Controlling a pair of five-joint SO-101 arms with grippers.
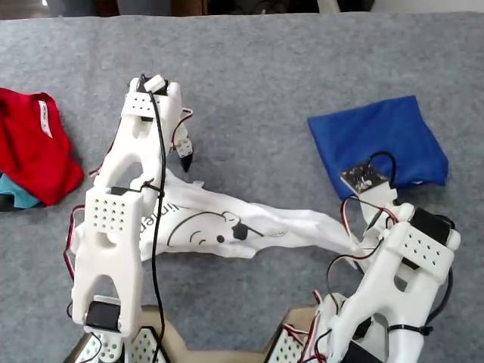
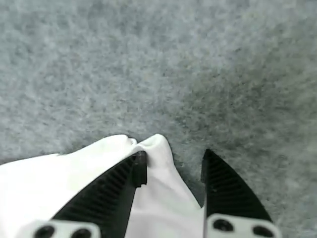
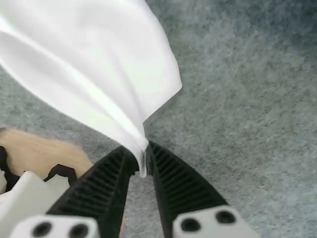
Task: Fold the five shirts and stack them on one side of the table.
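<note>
**Work surface.** In the high view, the grey table covering [image 1: 265, 68] fills the field. Directions below use a clock face centred on the table, with 12 o'clock at the far edge.

**White shirt.** The white shirt [image 1: 227, 227] lies unfolded and stretched into a long band across the near half of the table, running from about 8 o'clock to about 5 o'clock. Its printed side faces up. The 5 o'clock end narrows to a drawn-out point.

**Right gripper.** The right gripper [image 3: 143, 154] is clamped on that narrow end. In the right wrist view both black ribbed fingers [image 3: 106, 181] are pressed together with a thin fold of white fabric between them, and the cloth fans out beyond the tips above the grey surface. In the high view this gripper [image 1: 361, 240] sits at 5 o'clock, just near of the blue shirt.

**Left gripper.** The left gripper [image 2: 173, 158] has its fingers apart. One finger lies over a rounded corner of the white shirt [image 2: 74, 183]; the other is over bare grey covering beside the cloth. In the high view this gripper [image 1: 180, 165] is at about 9 o'clock, at the far edge of the white shirt.

**Other shirts.**
- The blue shirt [image 1: 378, 140] lies folded at 2 o'clock.
- The red shirt [image 1: 34, 144] lies at 9 o'clock at the table edge, on top of a teal shirt [image 1: 19, 193] whose corner projects beneath it.
</note>
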